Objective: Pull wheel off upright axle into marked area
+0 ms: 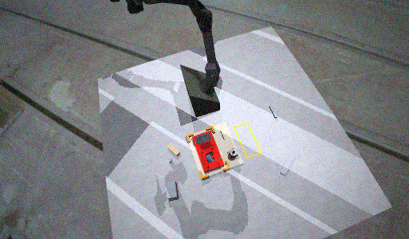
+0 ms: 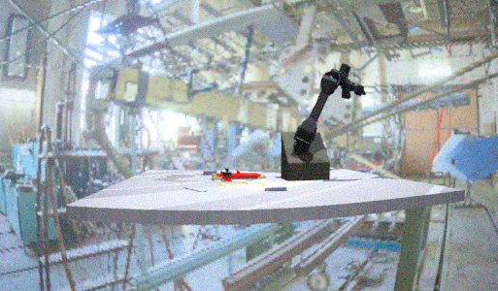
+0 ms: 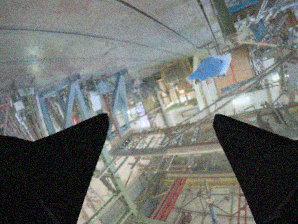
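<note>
- Top view: wheel [image 1: 233, 153] small and blurry, sitting on the pale board [image 1: 227, 137] just right of the red plate [image 1: 207, 150]. Still on its axle, though axle too tiny to make out.
- Just right of the wheel, touching nothing: yellow marked area [image 1: 247, 140], with nothing inside it.
- Around the red plate: orange corner pieces [image 1: 190, 136], some partly hidden under the plate edge.
- Well left of the wheel: a small tan block [image 1: 174, 150]. Near it, a dark grey flat piece [image 1: 173, 191], hard to tell from the shadows.
- Right of the wheel: a pale flat strip [image 1: 287, 164] and, farther up, a thin dark sliver [image 1: 273, 111]. Too small to name.
- Up from the wheel: dark base block [image 1: 201, 93] with the arm [image 1: 207, 40] rising from it. Claw [image 1: 134, 5] cut off by the top edge here.
- Exterior view: wheel [image 2: 226, 173] only a dark bump in front of the red plate [image 2: 244, 175], on the grey table [image 2: 262, 199]. Base block [image 2: 306, 165] just right of it.
- High above the wheel, far from it: claw [image 2: 354, 89], small and fuzzy. Fingers hard to see.
- Wrist view: two black fingers wide apart, bottom parts cut off. Nothing between them, only blurry building stuff. No wheel or table in sight.
</note>
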Motion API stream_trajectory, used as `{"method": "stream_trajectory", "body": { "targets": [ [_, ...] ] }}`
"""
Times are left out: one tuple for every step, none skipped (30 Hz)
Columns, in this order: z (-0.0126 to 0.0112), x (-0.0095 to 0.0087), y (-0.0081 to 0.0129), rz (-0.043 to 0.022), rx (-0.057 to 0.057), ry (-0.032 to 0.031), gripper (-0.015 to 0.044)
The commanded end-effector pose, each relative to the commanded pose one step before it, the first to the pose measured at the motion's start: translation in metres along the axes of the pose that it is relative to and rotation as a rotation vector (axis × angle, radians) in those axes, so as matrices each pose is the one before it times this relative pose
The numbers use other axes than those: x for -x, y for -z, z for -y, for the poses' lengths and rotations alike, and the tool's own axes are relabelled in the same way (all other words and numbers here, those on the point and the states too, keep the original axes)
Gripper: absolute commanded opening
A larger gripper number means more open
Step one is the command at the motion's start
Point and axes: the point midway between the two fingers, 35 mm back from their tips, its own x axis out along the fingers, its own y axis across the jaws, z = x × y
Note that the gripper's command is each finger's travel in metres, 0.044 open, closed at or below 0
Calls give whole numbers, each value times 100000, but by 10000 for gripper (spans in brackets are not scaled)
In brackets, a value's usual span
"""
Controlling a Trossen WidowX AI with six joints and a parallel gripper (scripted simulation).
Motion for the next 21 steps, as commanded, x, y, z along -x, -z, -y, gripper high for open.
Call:
{"method": "stream_trajectory", "body": {
  "targets": [
    [202,139,-26,15,-223,562,374],
    [603,418,-84,66,-667,1682,348],
    [1004,694,-161,174,-1102,2791,321],
    [1214,830,-231,317,-1318,3350,300],
    [1215,815,-273,433,-1303,3322,300],
    [1214,801,-316,549,-1288,3288,300],
    [1212,786,-359,663,-1273,3251,300],
    [1207,771,-402,776,-1258,3209,300],
    [1201,756,-444,888,-1243,3163,300],
    [1193,741,-487,998,-1229,3113,300],
    [1205,748,-534,1144,-1153,3110,300],
    [1194,732,-578,1253,-1139,3050,300],
    [1181,716,-621,1359,-1125,2985,300],
    [1165,700,-664,1462,-1111,2916,300],
    [1148,683,-707,1563,-1098,2843,300],
    [1128,666,-749,1662,-1085,2765,300],
    [1107,649,-791,1758,-1073,2684,300],
    [1084,632,-831,1850,-1061,2600,300],
    [1059,615,-871,1939,-1050,2511,300],
    [1033,598,-910,2026,-1039,2419,300],
    [1008,576,-958,2140,-1002,2344,300]
  ]
}}
